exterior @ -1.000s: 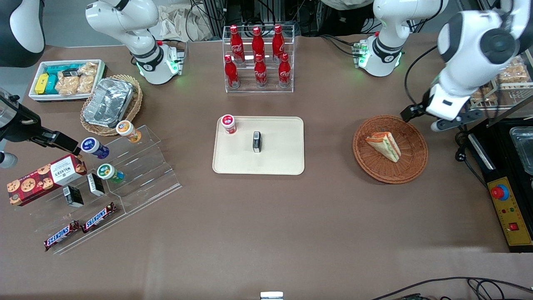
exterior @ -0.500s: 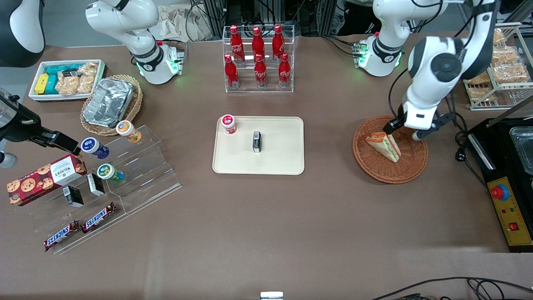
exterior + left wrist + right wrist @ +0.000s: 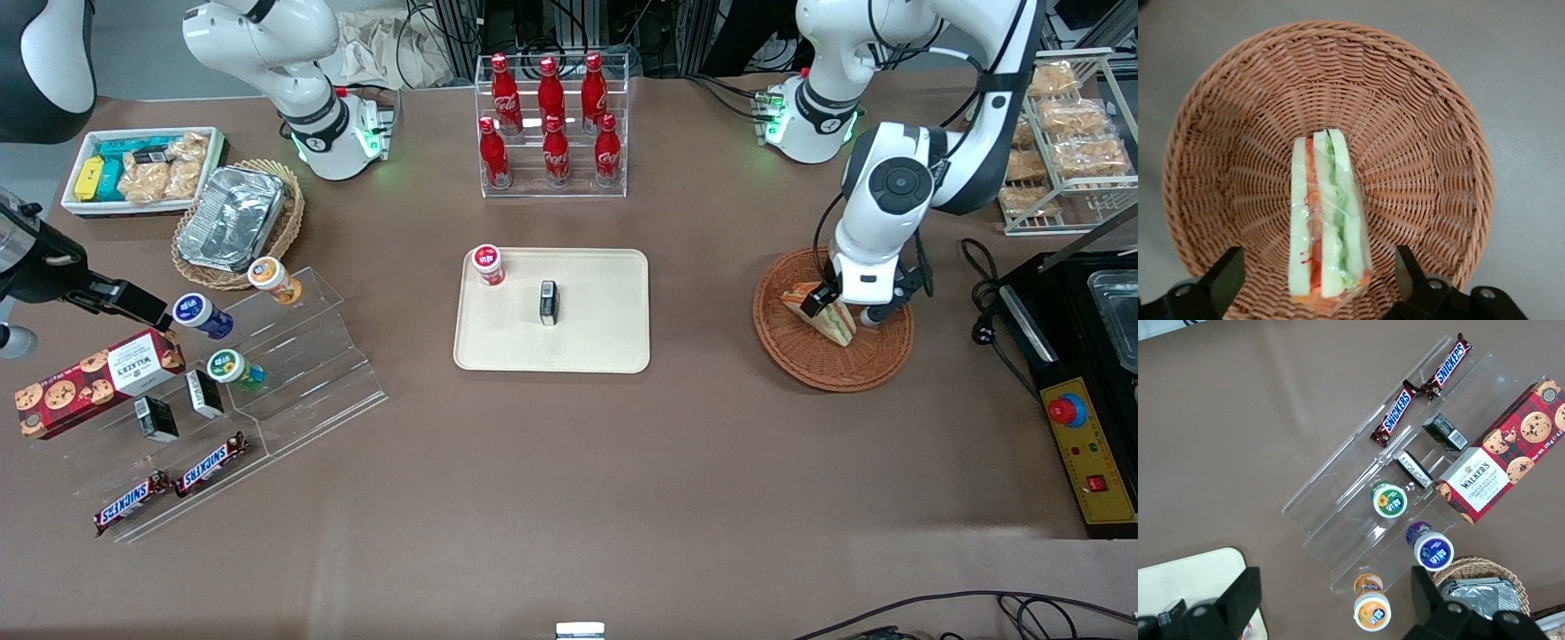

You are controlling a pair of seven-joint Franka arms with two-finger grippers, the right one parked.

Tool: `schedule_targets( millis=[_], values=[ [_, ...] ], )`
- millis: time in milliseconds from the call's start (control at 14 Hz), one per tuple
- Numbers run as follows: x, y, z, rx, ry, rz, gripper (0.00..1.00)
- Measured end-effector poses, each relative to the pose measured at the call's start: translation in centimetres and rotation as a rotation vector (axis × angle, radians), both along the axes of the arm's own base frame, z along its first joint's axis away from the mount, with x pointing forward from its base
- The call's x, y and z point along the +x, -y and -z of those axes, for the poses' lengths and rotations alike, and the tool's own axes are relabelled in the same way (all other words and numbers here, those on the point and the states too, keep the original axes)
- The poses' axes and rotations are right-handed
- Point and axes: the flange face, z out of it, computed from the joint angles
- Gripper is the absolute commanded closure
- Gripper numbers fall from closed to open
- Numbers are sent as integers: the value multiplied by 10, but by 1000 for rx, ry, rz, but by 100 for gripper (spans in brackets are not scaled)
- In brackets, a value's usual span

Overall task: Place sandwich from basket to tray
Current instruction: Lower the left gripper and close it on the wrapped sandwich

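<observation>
The sandwich [image 3: 837, 326], a wrapped wedge of pale bread with red and green filling, lies in the reddish-brown wicker basket [image 3: 794, 351] toward the working arm's end of the table. My left gripper [image 3: 843, 311] is above the basket, open, with the sandwich below it. In the left wrist view the sandwich [image 3: 1327, 220] stands between the two dark fingers [image 3: 1223, 275], with a gap on both sides, over the basket [image 3: 1425, 147]. The gripper [image 3: 1317, 280] is not closed on it. The cream tray [image 3: 596, 333] lies at the table's middle.
On the tray stand a red-capped cup [image 3: 487, 264] and a small black box [image 3: 548, 302]. A rack of red bottles [image 3: 551, 124] stands farther from the camera. A black appliance [image 3: 1089, 373] and a wire rack of pastries [image 3: 1062, 142] are beside the basket.
The left arm swung from beside the basket to over it and came down. The open gripper now is above the sandwich, which has not moved.
</observation>
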Motion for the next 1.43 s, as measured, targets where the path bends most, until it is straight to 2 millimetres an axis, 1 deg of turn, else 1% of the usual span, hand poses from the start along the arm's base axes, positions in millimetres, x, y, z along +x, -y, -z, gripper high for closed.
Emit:
schedule_targets(
  millis=[286,714,1000,1143,1214,1357,1429],
  values=[
    [-4,-1,11,4,-20,-26,0],
    [-4,-1,13,0,-8,-74,1],
    [-8,-1,20,0,-16,-97,2],
    [-11,-2,23,-1,-15,-98,13],
    [-11,-2,24,-2,-15,-98,23],
    [-10,-1,23,-3,-11,-99,52],
    [-9,-1,22,-5,-6,-100,69]
  ],
)
